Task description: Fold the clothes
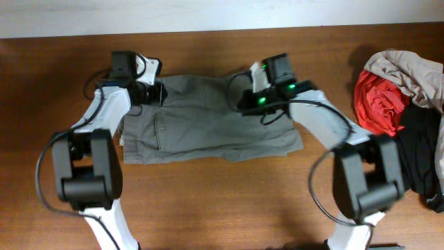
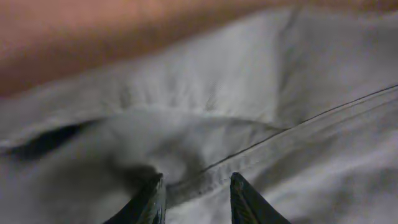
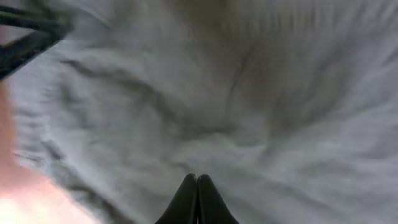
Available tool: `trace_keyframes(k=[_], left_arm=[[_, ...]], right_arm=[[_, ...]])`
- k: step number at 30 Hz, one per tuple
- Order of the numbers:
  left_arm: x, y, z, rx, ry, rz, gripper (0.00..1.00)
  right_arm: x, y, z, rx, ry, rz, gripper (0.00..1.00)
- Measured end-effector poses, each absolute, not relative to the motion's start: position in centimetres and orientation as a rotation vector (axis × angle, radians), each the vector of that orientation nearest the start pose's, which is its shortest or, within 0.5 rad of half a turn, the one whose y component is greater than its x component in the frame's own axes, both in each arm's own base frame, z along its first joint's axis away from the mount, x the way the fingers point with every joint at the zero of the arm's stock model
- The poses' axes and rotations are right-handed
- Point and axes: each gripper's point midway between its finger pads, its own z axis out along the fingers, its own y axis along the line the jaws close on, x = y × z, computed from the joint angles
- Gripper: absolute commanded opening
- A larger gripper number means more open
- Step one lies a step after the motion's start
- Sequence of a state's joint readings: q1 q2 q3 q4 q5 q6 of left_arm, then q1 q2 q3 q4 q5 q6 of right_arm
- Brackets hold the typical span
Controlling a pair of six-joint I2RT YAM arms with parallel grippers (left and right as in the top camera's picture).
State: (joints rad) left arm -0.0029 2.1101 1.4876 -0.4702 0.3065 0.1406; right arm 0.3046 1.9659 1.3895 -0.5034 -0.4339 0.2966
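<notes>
The clothes [image 1: 201, 128], wrinkled grey-olive shorts, lie flattened across the middle of the table. My left gripper [image 1: 158, 92] is at their upper left corner. In the left wrist view the left gripper [image 2: 196, 177] stands open just above the cloth [image 2: 249, 93], and a stitched seam runs across the gap between its fingers. My right gripper [image 1: 244, 103] is low over the upper right part of the shorts. Up close, the right gripper [image 3: 197, 177] is shut, tips pressed together over the fabric [image 3: 249, 93], with no cloth visible between them.
A heap of other garments sits at the table's right edge: beige [image 1: 406, 69] on top, red [image 1: 378, 104] and black [image 1: 423, 153]. Bare wooden table [image 1: 208, 201] lies in front of the shorts. A white wall borders the far edge.
</notes>
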Motion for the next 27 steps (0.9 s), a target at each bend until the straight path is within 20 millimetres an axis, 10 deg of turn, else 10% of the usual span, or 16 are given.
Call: trace_keyframes(k=[7,21,27], left_arm=[[49.5,-4.5,1.0,0.258,2.659,-0.359,0.33],[46.2,1.4,1.0,0.055,2.834,-0.365,0.45],[46.9,2.5,5.7,-0.014,2.836,-0.490,0.50]], right_arm=[[42.0,17.4,0.2,0.018,2.882,0.594,0.04],[40.4,10.8,0.4,0.157,3.004,0.567,0.04],[38.7,9.9,2.9,0.109,3.029,0.530,0.04]])
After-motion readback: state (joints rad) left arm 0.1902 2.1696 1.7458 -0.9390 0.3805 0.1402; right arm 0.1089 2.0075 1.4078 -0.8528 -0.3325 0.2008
